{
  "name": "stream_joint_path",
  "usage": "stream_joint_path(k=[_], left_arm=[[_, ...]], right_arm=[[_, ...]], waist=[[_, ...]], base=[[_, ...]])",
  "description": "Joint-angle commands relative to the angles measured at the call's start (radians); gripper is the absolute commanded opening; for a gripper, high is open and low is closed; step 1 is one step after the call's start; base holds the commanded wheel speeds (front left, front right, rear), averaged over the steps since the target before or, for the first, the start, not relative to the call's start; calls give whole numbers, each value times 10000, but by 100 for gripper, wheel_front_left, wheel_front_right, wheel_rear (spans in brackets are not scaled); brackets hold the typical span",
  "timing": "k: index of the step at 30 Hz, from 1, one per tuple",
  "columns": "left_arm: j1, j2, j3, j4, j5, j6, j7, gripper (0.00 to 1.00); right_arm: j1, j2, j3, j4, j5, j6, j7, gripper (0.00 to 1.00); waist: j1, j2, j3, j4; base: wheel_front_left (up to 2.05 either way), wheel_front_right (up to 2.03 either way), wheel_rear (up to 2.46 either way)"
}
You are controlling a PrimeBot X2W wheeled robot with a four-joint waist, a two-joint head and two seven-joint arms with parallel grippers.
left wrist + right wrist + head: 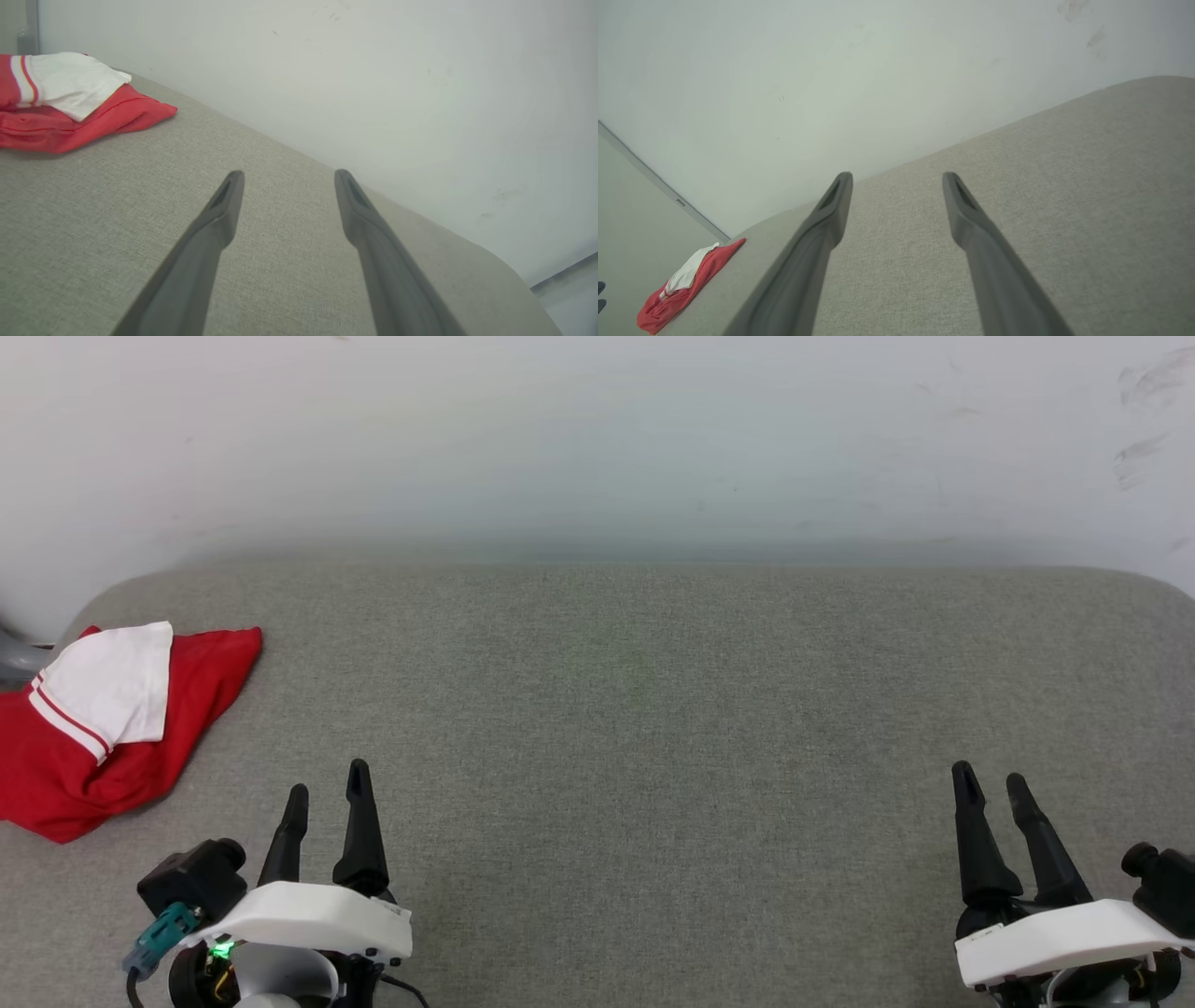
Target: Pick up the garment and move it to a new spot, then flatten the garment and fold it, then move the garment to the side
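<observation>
The left gripper [328, 782] sits at the lower left of the head view, its 2 dark fingers parted with a clear gap between the tips and nothing held; the left wrist view shows the same gripper [288, 175] spread wide above bare grey fabric. The right gripper [990, 777] sits at the lower right, its 2 fingers likewise parted and empty, and the right wrist view confirms this gripper [897, 176] is open over the cloth-covered surface [653, 709]. Both grippers point towards the far edge of the surface, where a pale wall [597, 429] rises behind it. The garment [131, 761] lies well apart from the right gripper and nearer the left one, bunched in a loose heap at the surface's far left corner, partly cut off by the left edge of the head view. It is mostly red, with 1 white sleeve [112, 686] folded over the top and a red-and-white striped trim [63, 719] along the sleeve's edge. In the left wrist view the garment [70, 116] shows at the upper left, beyond the fingers and touching neither. In the right wrist view it [677, 289] appears small at the lower left, close to the edge of the surface.
</observation>
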Motion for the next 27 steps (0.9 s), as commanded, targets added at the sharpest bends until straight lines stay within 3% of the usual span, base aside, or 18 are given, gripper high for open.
stream_joint_path(k=[1, 27], left_arm=[[9, 115, -87, -156, 286, 73, -88, 100], [152, 387, -857, -265, 2698, 604, -743, 100]], right_arm=[[-38, 17, 20, -167, -314, 1, -87, 100], [215, 27, 111, -202, -2953, 0, -738, 100]], waist=[[0, 0, 0, 0], [0, 0, -30, 52]], base=[[0, 0, 0], [0, 0, 0]])
